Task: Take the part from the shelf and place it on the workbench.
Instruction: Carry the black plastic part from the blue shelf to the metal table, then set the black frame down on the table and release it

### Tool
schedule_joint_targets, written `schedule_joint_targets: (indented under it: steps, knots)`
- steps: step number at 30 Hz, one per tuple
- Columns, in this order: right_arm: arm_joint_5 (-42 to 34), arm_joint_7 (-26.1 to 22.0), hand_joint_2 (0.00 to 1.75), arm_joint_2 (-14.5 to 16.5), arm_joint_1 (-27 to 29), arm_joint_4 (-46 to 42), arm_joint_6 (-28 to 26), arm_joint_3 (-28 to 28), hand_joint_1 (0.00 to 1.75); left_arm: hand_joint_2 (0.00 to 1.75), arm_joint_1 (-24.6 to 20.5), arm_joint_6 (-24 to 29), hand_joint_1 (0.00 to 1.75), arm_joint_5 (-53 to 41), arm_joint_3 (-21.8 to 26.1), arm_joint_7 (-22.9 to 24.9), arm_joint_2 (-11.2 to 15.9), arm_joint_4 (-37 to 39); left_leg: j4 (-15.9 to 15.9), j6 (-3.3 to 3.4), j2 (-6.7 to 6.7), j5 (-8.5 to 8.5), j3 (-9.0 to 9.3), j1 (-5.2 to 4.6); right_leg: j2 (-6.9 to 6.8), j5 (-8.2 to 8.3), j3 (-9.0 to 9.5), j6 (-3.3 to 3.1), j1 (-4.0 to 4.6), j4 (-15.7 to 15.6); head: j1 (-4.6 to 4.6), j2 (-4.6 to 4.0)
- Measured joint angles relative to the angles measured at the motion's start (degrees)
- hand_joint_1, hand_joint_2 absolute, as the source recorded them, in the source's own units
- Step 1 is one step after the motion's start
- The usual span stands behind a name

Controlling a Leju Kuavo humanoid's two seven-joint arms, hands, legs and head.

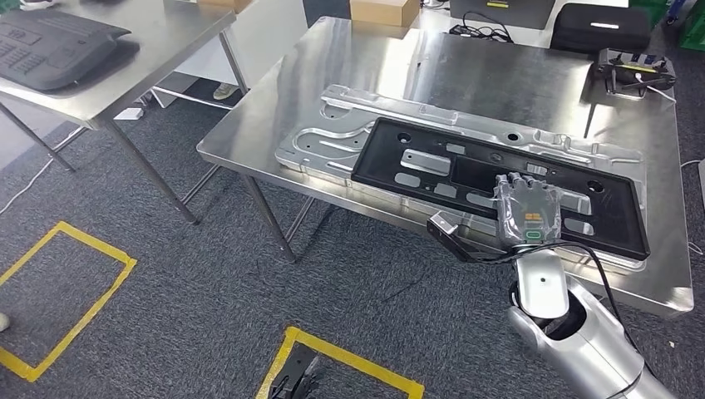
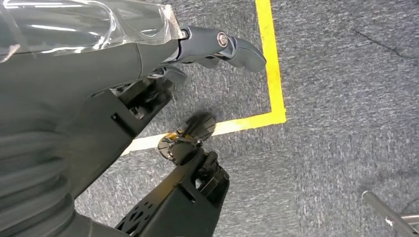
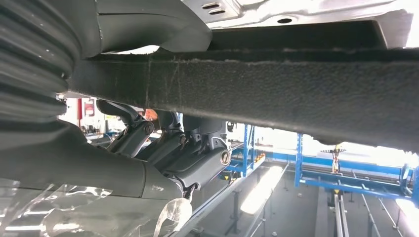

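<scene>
- The black part [image 1: 499, 184], a long flat frame with cut-outs, lies on a silver metal plate [image 1: 332, 133] on the steel tabletop [image 1: 465, 71], with its near right corner close to the plate's near edge.
- The right hand [image 1: 525, 209] is seen at the part's near edge; in the right wrist view the fingers [image 3: 163, 148] are curled on one side of the dark edge and the thumb lies on the other, so the part is judged to be gripped.
- If the hand is pulled away before the fingers are opened, the part could be dragged toward the near edge and tipped off the tabletop.
- Because the part is long and is held at one edge, it could be swung across the smooth plate by any sideways pull.
- A black cable [image 1: 582, 249] is draped near the wrist and could be caught on the part's corner.
- The left hand [image 2: 197, 49] hangs over the carpet with fingers loosely apart and nothing held.
</scene>
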Motion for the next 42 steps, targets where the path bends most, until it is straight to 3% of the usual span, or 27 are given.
schedule_joint_targets:
  steps: [1, 2, 3, 5, 6, 9, 11, 13, 15, 16, 18, 20, 23, 25, 28, 30, 31, 32, 34, 35, 36, 39, 41, 42]
  knots:
    - [0.01, 0.0, 1.75, -0.01, 0.0, -0.07, 0.0, -0.02, 1.75, 1.75, 0.08, -0.39, 0.0, 0.0, 0.15, -0.76, 0.08, 0.0, -1.49, 0.33, 0.0, 1.54, 0.27, -0.07, -0.01, -0.17, 0.3, -0.01, 0.13, -0.04, 0.01, 0.0]
    - [0.04, 0.0, 1.75, -0.01, -0.02, -0.2, 0.0, -0.07, 1.75, 1.75, 0.21, -0.87, 0.0, 0.0, 0.32, -1.66, 0.21, 0.0, -5.06, 0.98, -0.01, 3.84, 1.6, -0.31, -0.02, -0.33, 0.71, -0.07, 0.3, -0.19, 0.01, 0.0]
    - [0.08, 0.0, 1.75, 0.0, -0.05, -0.33, 0.0, -0.19, 1.75, 1.75, 0.36, -1.28, 0.0, 0.0, 0.48, -2.47, 0.44, -0.01, -9.59, 1.96, 0.0, 6.16, 3.44, -0.75, -0.06, -0.44, 1.18, -0.1, 0.39, -0.49, 0.02, 0.0]
    - [0.13, 0.0, 1.75, -0.01, -0.14, -0.53, 0.0, -0.5, 1.75, 1.75, 0.72, -1.76, 0.0, 0.01, 0.68, -3.35, 0.86, -0.01, -16.23, 3.44, 0.05, 8.62, 6.52, -1.56, -0.15, -0.43, 2.07, -0.01, 0.32, -1.56, 0.03, 0.0]
    - [0.13, 0.0, 1.75, -0.02, -0.15, -0.54, 0.01, -0.63, 1.75, 1.75, 0.91, -1.83, 0.0, 0.01, 0.75, -3.48, 1.02, -0.02, -17.65, 3.76, 0.06, 8.78, 7.23, -1.9, -0.22, -0.32, 2.34, 0.16, 0.11, -2.11, 0.03, 0.0]
    - [0.09, 0.0, 1.75, -0.07, 0.12, -0.72, 0.03, -0.89, 1.75, 1.75, 1.3, -1.68, 0.0, 0.01, 0.87, -3.51, 1.17, -0.02, -20.91, 3.74, 0.05, 9.24, 9.32, -2.26, -0.51, -0.1, 2.96, 0.73, -0.05, -3.21, 0.03, 0.0]
    - [0.11, 0.0, 1.75, -0.15, 0.2, -0.93, 0.04, -1.19, 1.75, 1.75, 1.38, -1.54, 0.0, 0.01, 0.93, -3.44, 1.2, -0.01, -23.58, 3.79, 0.05, 9.89, 11.39, -2.0, -0.68, -1.7, 2.01, 0.62, 0.48, -0.52, 0.04, -0.01]
    - [0.16, 0.0, 1.75, -0.22, 0.19, -1.0, 0.05, -1.36, 1.75, 1.75, 1.53, -1.49, 0.0, 0.01, 1.04, -3.32, 1.22, 0.0, -23.98, 3.8, -0.04, 9.69, 12.04, -1.92, -0.7, -4.82, -1.51, 0.41, 0.92, 6.3, 0.05, -0.01]
    - [0.22, 0.0, 1.75, -0.29, 0.62, -1.03, 0.1, -1.42, 1.75, 1.75, 1.82, -1.39, 0.0, 0.0, 1.2, -3.17, 1.23, 0.0, -23.55, 3.75, -0.3, 9.18, 12.14, -1.96, -0.71, -5.79, -4.46, 0.59, 1.1, 10.86, 0.05, 0.0]
    - [0.28, 0.0, 1.75, -0.32, 0.86, -1.04, 0.15, -1.45, 1.75, 1.75, 1.96, -1.3, 0.0, 0.0, 1.28, -3.08, 1.24, 0.0, -23.13, 3.62, -0.5, 8.86, 12.12, -1.92, -0.72, -4.67, -4.5, 0.77, 1.1, 10.21, 0.05, 0.0]
    - [0.45, 0.0, 1.75, -0.38, 1.1, -1.12, 0.26, -1.59, 1.75, 1.75, 2.15, -1.05, 0.0, 0.0, 1.46, -2.83, 1.28, 0.0, -21.45, 3.01, -0.81, 7.71, 11.88, -1.71, -0.74, -0.72, -1.65, 1.27, 0.91, 3.61, 0.05, 0.0]
    - [0.57, 0.0, 1.75, -0.43, 1.02, -1.33, 0.41, -1.83, 1.75, 1.75, 2.11, -0.8, 0.0, 0.0, 1.8, -2.63, 1.4, 0.0, -19.15, 2.28, -0.95, 6.19, 11.07, -1.79, -0.55, 1.24, 0.67, 1.03, 0.83, -1.41, 0.03, 0.0]
    - [0.66, 0.0, 1.75, -0.46, 1.1, -1.66, 0.62, -2.22, 1.75, 1.75, 2.25, -0.57, 0.0, 0.01, 2.28, -2.56, 1.58, -0.01, -17.75, 2.04, -1.02, 5.32, 10.24, -1.88, -0.4, 0.95, 0.58, -0.35, 0.85, -1.49, -0.05, 0.0]
    - [0.72, 0.0, 1.75, -0.46, 1.06, -1.73, 0.7, -2.39, 1.75, 1.75, 2.4, -0.45, 0.0, 0.01, 2.39, -2.57, 1.74, -0.01, -16.16, 1.38, -0.9, 4.3, 9.56, -1.7, -0.47, 1.0, 0.63, -0.71, 0.69, -1.55, -0.04, 0.0]
    - [0.78, 0.0, 1.75, -0.39, 0.95, -1.95, 0.77, -2.55, 1.75, 1.75, 2.4, -0.38, 0.0, 0.0, 2.55, -2.58, 1.81, -0.02, -6.38, -0.29, -0.41, -0.27, 4.93, -0.71, -0.54, 0.95, 0.75, -0.81, 0.56, -1.61, -0.04, 0.0]
    - [0.79, 0.0, 1.75, -0.4, 1.03, -1.99, 0.85, -2.58, 1.75, 1.75, 2.49, -0.33, 0.0, -0.01, 2.63, -2.58, 1.81, -0.02, -0.7, -0.71, -0.15, -1.83, 1.7, -0.13, -0.59, 0.83, 0.77, -0.76, 0.5, -1.61, -0.04, 0.0]
    - [0.79, 0.0, 1.75, -0.39, 1.07, -2.02, 0.9, -2.59, 1.75, 1.75, 2.54, -0.28, 0.0, -0.01, 2.66, -2.58, 1.81, -0.02, -0.79, -0.68, -0.09, -1.13, 1.45, -0.01, -0.62, 0.78, 0.82, -0.73, 0.45, -1.61, -0.05, 0.0]
    - [0.8, 0.0, 1.75, -0.39, 1.07, -2.11, 0.95, -2.64, 1.75, 1.75, 2.56, -0.21, 0.0, -0.01, 2.68, -2.58, 1.81, -0.02, -3.37, -0.49, -0.08, 0.62, 2.47, 0.04, -0.63, 0.73, 0.92, -0.68, 0.39, -1.63, -0.04, 0.0]
    - [0.9, 0.0, 1.75, -0.38, 1.0, -2.38, 1.03, -2.9, 1.75, 1.75, 2.5, -0.05, 0.0, 0.0, 2.72, -2.61, 1.81, -0.02, -12.12, 0.13, -0.07, 4.72, 6.43, -0.06, -0.62, 0.7, 1.2, -0.57, 0.22, -1.89, -0.04, 0.0]
    - [0.96, 0.0, 1.75, -0.38, 0.96, -2.52, 1.05, -3.07, 1.75, 1.75, 2.45, 0.0, 0.0, 0.0, 2.73, -2.63, 1.82, -0.02, -15.71, 0.42, -0.06, 5.98, 8.05, -0.25, -0.61, 0.78, 1.35, -0.4, 0.14, -2.22, -0.04, 0.0]
    - [1.01, 0.0, 1.75, -0.39, 0.94, -2.63, 1.07, -3.2, 1.75, 1.75, 2.43, 0.04, 0.0, 0.0, 2.74, -2.65, 1.82, -0.02, -17.85, 0.64, -0.06, 6.51, 8.97, -0.5, -0.59, 0.9, 1.47, -0.16, 0.06, -2.6, -0.04, 0.0]
    - [0.99, 0.0, 1.75, -0.44, 1.03, -2.78, 1.18, -3.37, 1.75, 1.75, 2.48, -0.04, 0.0, 0.0, 2.74, -2.76, 1.84, -0.02, -19.55, 1.12, -0.08, 6.8, 9.85, -0.88, -0.59, 1.23, 2.02, 0.96, -0.05, -3.69, -0.03, 0.0]
    - [0.88, 0.0, 1.75, -0.51, 0.99, -2.85, 1.2, -3.51, 1.75, 1.75, 2.38, -0.26, 0.0, 0.01, 2.74, -3.05, 1.84, -0.01, -20.99, 1.82, -0.07, 7.44, 11.02, -0.81, -0.65, -0.18, 1.48, 1.07, 0.19, -1.81, -0.02, 0.0]
    - [0.75, 0.0, 1.75, -0.54, 0.95, -2.9, 1.19, -3.57, 1.75, 1.75, 2.31, -0.42, 0.0, 0.01, 2.74, -3.25, 1.83, 0.0, -21.5, 2.19, -0.06, 7.67, 11.43, -0.8, -0.67, -1.79, 0.17, 0.81, 0.42, 1.16, -0.01, 0.0]
